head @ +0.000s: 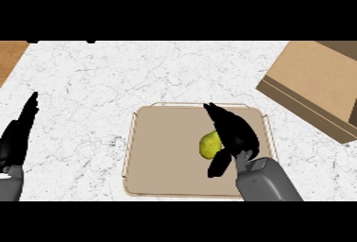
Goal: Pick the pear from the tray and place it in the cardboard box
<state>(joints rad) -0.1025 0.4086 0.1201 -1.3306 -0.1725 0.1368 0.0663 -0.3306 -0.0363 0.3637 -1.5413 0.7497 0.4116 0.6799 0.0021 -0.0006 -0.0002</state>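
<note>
At the far left edge, the left robot hand (17, 137) is resting over the white marbled stone desk (140, 75), its black fingers straight and pointing up the view, holding nothing, with its grey forearm coming in from the lower left corner. A strip of brown wooden surface (8, 54) is showing at the upper left corner.

Toward the middle, the flat beige square tray with a raised pale rim (164, 151) is lying on the desk. The yellow-green pear (210, 144) is sitting on the right half of this tray. The right robot hand (233, 134) is reaching over the tray from its grey forearm at the lower edge, fingers stretched long toward the tray's far rim and lying along the pear's right side, while the thumb is hanging down just below the fruit. The fingers are not curling round the pear; the hand is open against it.

At the upper right, the open brown cardboard box (314, 85) is standing on the desk, apart from the tray's right corner.
</note>
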